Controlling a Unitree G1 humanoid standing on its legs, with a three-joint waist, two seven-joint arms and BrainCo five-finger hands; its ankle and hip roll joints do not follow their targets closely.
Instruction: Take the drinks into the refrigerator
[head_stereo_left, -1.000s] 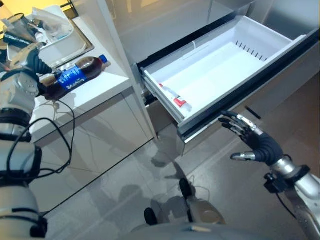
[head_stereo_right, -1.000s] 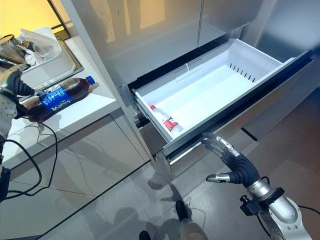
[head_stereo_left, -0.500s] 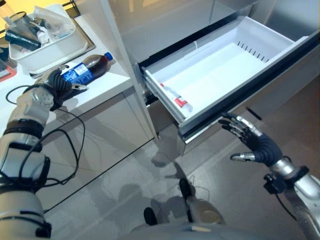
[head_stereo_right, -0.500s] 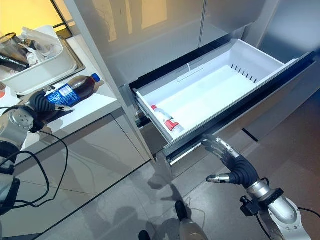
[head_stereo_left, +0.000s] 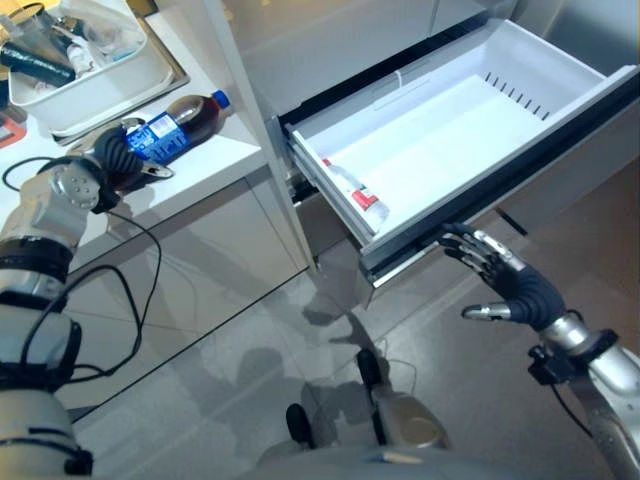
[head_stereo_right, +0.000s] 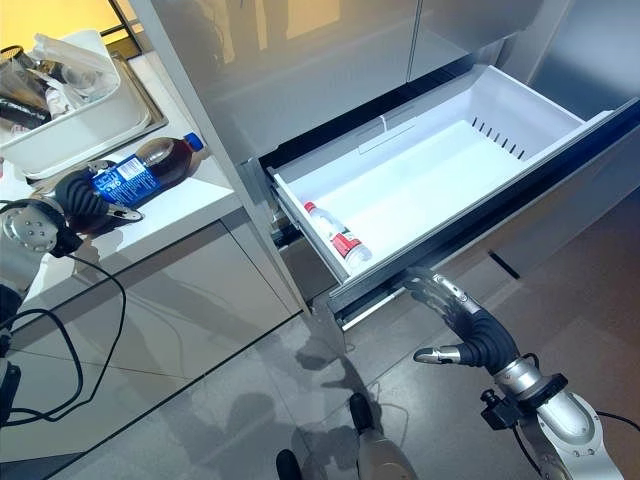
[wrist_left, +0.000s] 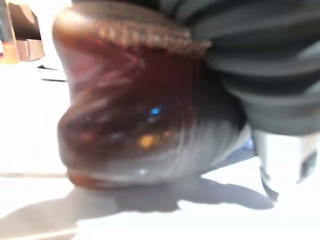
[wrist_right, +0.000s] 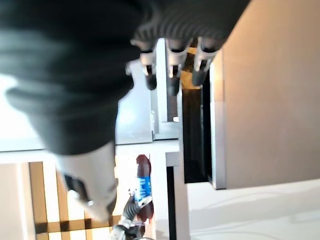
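A cola bottle (head_stereo_left: 172, 134) with a blue label and blue cap lies on its side on the white counter (head_stereo_left: 215, 165), cap toward the refrigerator. My left hand (head_stereo_left: 108, 160) is open around its dark bottom end, which looms close in the left wrist view as the bottle's base (wrist_left: 130, 105). The refrigerator's white drawer (head_stereo_left: 560, 95) stands pulled out. A small clear bottle with a red label (head_stereo_left: 361, 196) lies in its near left corner. My right hand (head_stereo_left: 508, 285) hangs open just below the drawer's dark front edge, holding nothing.
A white tub (head_stereo_left: 95, 85) with several items stands on a metal tray at the back of the counter, close behind the cola bottle. The refrigerator's grey doors (head_stereo_right: 300, 70) rise above the drawer. Grey tiled floor (head_stereo_left: 220, 350) lies below.
My left hand has come down, open, around the cola bottle on the counter. The right hand has stayed put. The view has shifted slightly.
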